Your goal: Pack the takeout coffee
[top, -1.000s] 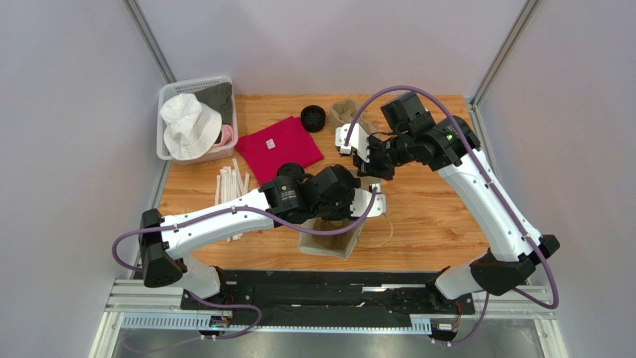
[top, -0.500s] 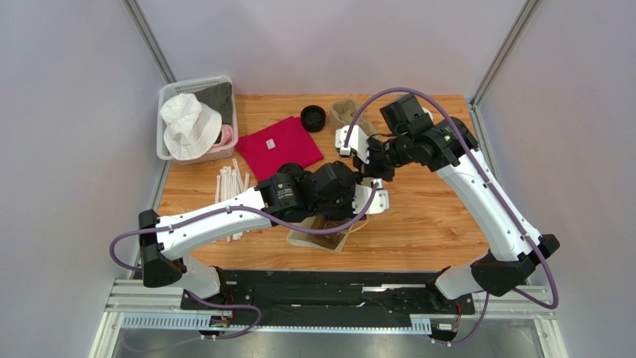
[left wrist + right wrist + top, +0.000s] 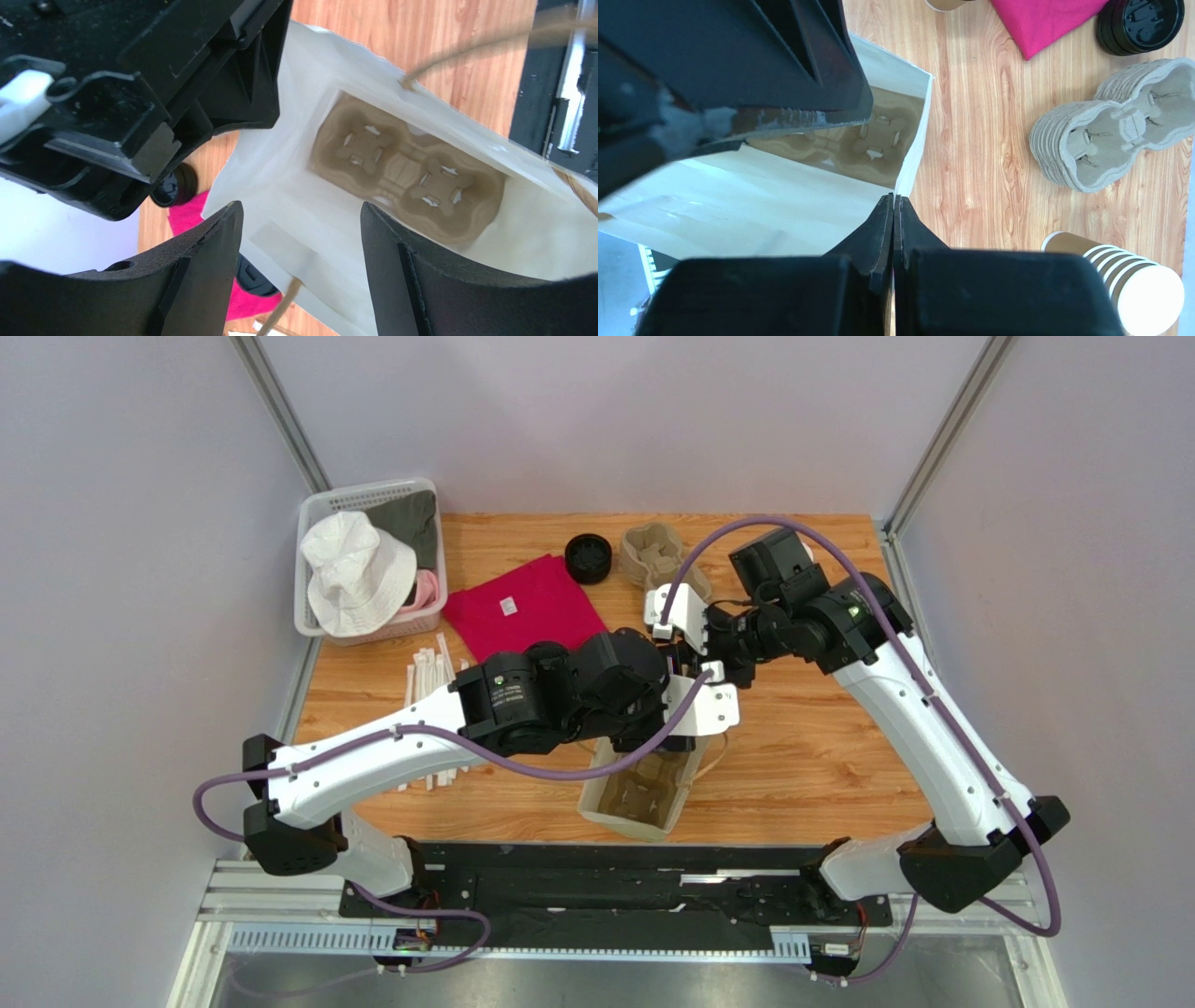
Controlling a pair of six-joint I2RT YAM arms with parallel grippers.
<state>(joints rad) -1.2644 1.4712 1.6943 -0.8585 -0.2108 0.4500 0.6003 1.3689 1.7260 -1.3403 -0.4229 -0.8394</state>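
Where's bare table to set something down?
Widest bare wood: front right, between bag and right arm. Smaller strip along the back edge, between basket and lids. Crowded: back left with basket, cloth, straws, and the centre, where left arm and right arm meet over the bag.

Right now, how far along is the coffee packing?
Done: the tray lies at the bottom of the bag. In hand: right pincer pinches the bag's rim; left pincer is open above the mouth, empty. Left: both tray pockets are bare, no drink packed.
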